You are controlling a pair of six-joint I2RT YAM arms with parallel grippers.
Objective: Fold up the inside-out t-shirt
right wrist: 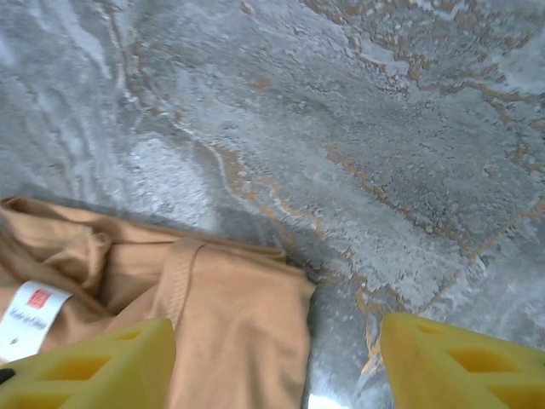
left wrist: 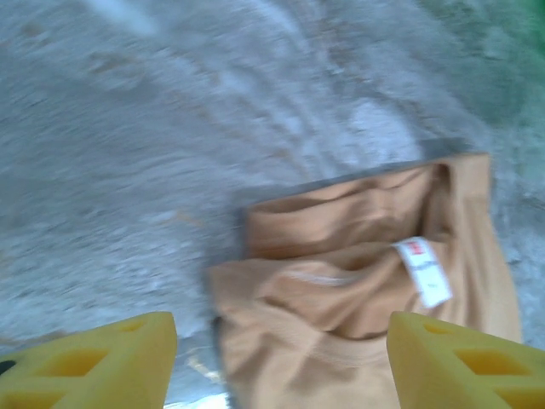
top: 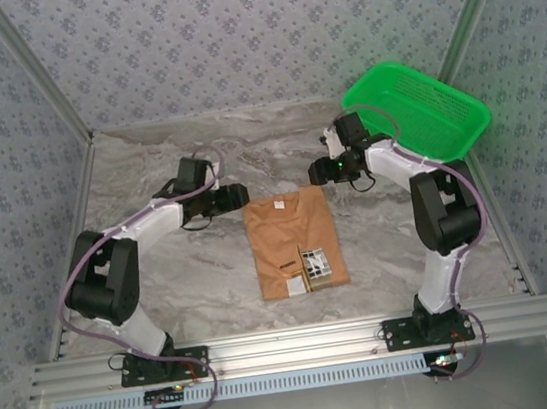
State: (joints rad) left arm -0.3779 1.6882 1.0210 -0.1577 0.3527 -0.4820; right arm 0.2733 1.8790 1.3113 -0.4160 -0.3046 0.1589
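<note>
Standing wide apart at the bottom of its wrist view, the left gripper's [left wrist: 277, 379] yellow fingers [left wrist: 94, 362] hold nothing. The t-shirt [left wrist: 341, 341] lies flat just below and ahead of them, nearer the right-hand finger. This view is blurred, but the shirt's folded left edge runs straight away from the gap between the fingers, and its white neck label [left wrist: 423, 273] sits ahead near the collar. Bare marble table [left wrist: 128, 170] opens to the left of that edge and on beyond the shirt's far edge. The right gripper [right wrist: 277, 375] is likewise spread wide and grips nothing. One corner of the orange-tan cloth reaches in between its fingers [right wrist: 460, 362] from the left, with a thin shadow along its edges. Ahead of and to the right of this gripper is free tabletop. From the top camera, the two grippers hover at the far corners of the shirt, which is folded into a neat upright rectangle reaching back from them toward the arm bases. Open table lies on both sides of it. Farther out, beyond and to the outer side of the right gripper, a green mesh basket [top: 420, 109] sits tilted in the corner against the patterned wall.
</note>
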